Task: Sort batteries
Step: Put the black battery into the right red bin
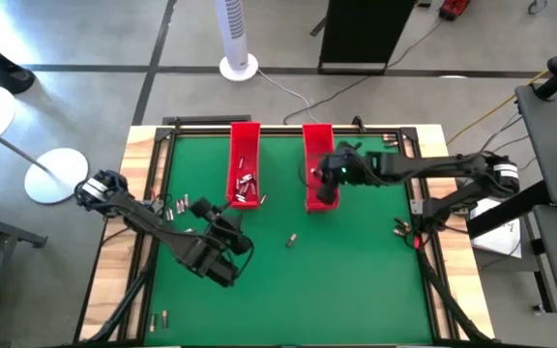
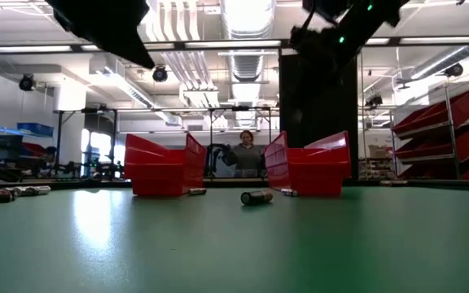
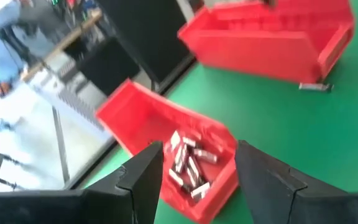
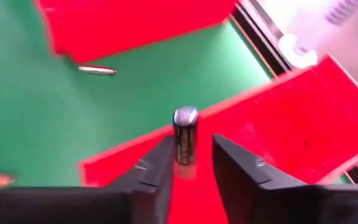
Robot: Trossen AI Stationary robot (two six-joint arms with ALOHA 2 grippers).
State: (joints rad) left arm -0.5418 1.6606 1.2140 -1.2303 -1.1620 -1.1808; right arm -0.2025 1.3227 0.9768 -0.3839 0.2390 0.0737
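Observation:
Two long red trays stand at the table's far middle. The left tray [image 1: 245,159] [image 3: 166,134] holds several batteries [image 3: 190,165] at its near end. My left gripper [image 3: 197,165] hangs open above the mat just near of that tray [image 1: 228,230], with nothing between its fingers. My right gripper [image 1: 329,177] is over the near end of the right tray [image 1: 317,145] [image 4: 303,124], with a silvery battery [image 4: 185,134] between its fingers. Loose batteries lie on the green mat: one in the middle [image 1: 291,239] [image 2: 256,197], one beside the left tray [image 1: 262,199]. My right gripper has the battery by its lower end [image 4: 184,158], between the two fingers, with the battery lying along them and its rounded end sticking out past the fingertips. It lies against one finger [image 4: 160,162]; whether the other finger touches it I cannot tell. It is clear of the tray.
More batteries lie at the mat's left edge [image 1: 174,206] [image 2: 6,194], at the right edge [image 1: 399,228] and at the near left [image 1: 158,317] corner. A person [image 2: 247,155] sits beyond the table's far side. The mat's near half has free room.

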